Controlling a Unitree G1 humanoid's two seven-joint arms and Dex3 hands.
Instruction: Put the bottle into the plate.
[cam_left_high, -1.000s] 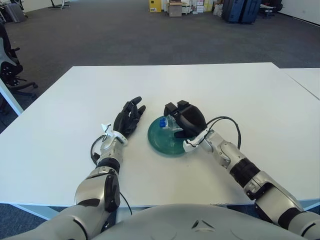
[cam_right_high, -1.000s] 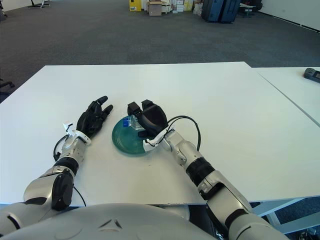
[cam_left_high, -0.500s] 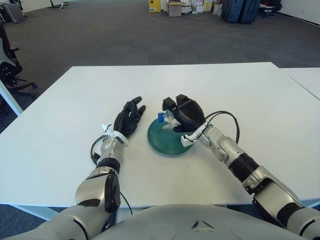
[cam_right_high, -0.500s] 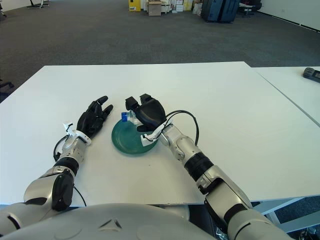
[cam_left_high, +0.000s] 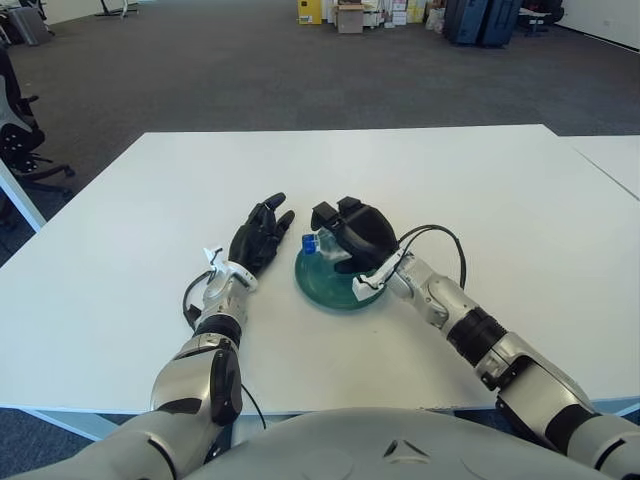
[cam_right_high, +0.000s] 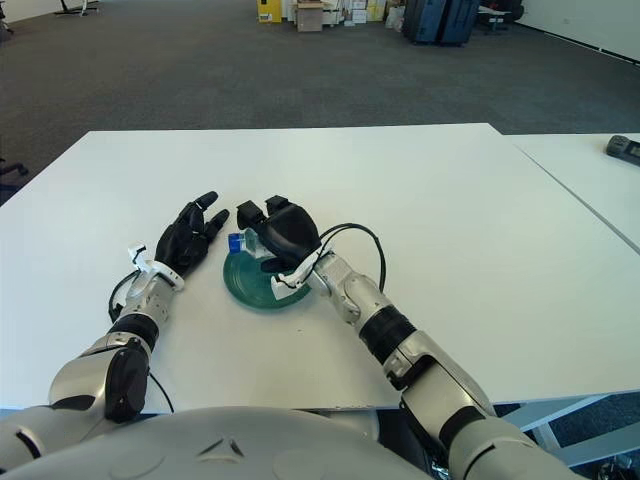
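Observation:
A dark green plate (cam_left_high: 330, 288) lies on the white table near its front. My right hand (cam_left_high: 350, 235) is over the plate's far right part, its fingers curled around a small clear bottle with a blue cap (cam_left_high: 310, 243). The cap pokes out to the left of the hand, above the plate's left rim. Most of the bottle is hidden by the hand. My left hand (cam_left_high: 255, 237) is held above the table just left of the plate, fingers stretched out and empty.
The white table (cam_left_high: 480, 190) stretches far back and to both sides. A second table's corner (cam_right_high: 620, 150) with a dark object stands at the right. Office chairs (cam_left_high: 20, 120) stand at the far left, boxes and cases on the carpet beyond.
My right hand has moved left across the plate with the bottle, from its middle towards its left rim. The left hand has not moved.

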